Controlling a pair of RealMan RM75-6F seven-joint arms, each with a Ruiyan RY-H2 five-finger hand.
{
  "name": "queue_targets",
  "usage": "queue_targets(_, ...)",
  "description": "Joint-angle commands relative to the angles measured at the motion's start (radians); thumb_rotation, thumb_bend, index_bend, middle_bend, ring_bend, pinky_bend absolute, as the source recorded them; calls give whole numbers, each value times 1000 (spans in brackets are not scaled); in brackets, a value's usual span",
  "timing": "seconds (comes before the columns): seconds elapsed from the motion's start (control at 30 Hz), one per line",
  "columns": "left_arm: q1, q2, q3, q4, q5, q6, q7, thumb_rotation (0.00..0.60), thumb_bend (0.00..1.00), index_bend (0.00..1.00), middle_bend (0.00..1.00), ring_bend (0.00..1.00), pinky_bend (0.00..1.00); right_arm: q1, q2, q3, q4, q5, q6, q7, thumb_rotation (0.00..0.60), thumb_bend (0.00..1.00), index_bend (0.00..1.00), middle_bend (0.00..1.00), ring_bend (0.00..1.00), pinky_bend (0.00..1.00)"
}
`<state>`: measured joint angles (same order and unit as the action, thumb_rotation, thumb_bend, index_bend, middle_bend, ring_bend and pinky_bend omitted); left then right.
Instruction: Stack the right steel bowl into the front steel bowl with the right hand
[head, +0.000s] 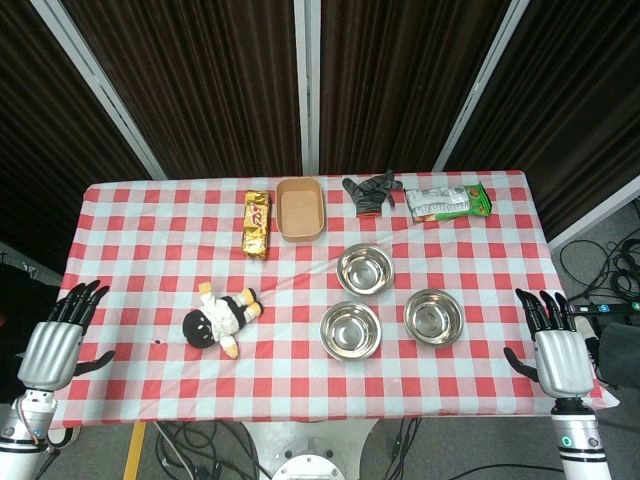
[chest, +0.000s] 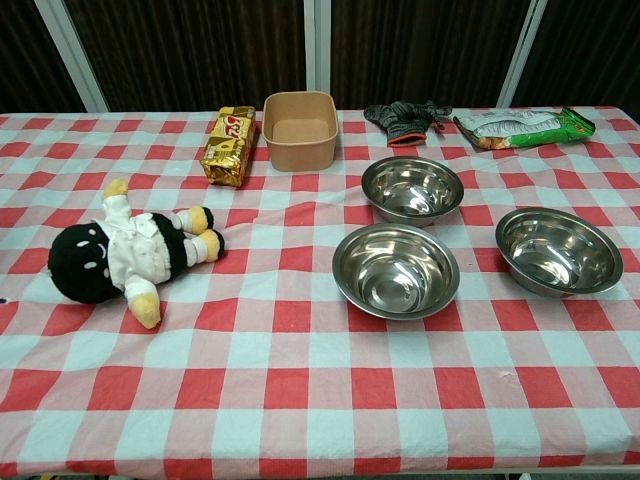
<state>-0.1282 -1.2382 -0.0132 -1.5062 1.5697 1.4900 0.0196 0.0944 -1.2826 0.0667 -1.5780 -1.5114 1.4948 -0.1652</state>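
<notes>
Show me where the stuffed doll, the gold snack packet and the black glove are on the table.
stuffed doll (chest: 125, 255), chest view, on its white shirt.
gold snack packet (chest: 229, 146), chest view, on the middle of its top face.
black glove (head: 370, 190), head view, on the palm area.

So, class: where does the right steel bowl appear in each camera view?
Head view: right steel bowl, lower right of centre, right of the front steel bowl.
Chest view: right steel bowl at the right edge, mid-height.
Shared landmark: the green snack packet lies behind it.
</notes>
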Motion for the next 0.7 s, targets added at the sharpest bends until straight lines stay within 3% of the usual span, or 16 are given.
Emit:
queue_targets(0.03, 0, 1, 0, -1, 0, 1, -1, 600, 47, 128, 166, 87, 220, 0, 0, 0, -1, -1, 0, 0, 600, 155, 0, 131, 68, 0)
queue_targets(0.47, -4, 13, -4, -16, 3, 1, 0, 600, 47, 128, 166, 87, 220, 7, 14, -2, -48, -26, 7, -41, 600, 153, 18, 133, 77, 11)
queue_targets(0.53, -3, 16, -3, -18, 3, 2, -1, 600, 48, 128, 166, 87, 219, 9, 9, -4, -47, -44, 15, -52, 600, 152, 50, 144, 118, 77)
queue_targets(0.6, -1, 17, -2, -17, 2, 1, -4, 600, 47, 128, 166, 87, 220, 11, 5, -8, -42, -61, 19, -58, 600, 151, 95, 163, 212, 226)
queue_targets(0.7, 1, 12, 1, -8, 1, 1, -7, 600, 47, 128, 166, 87, 220, 22, 4, -27, -39, -97, 4, -64, 600, 151, 156, 193, 426, 457)
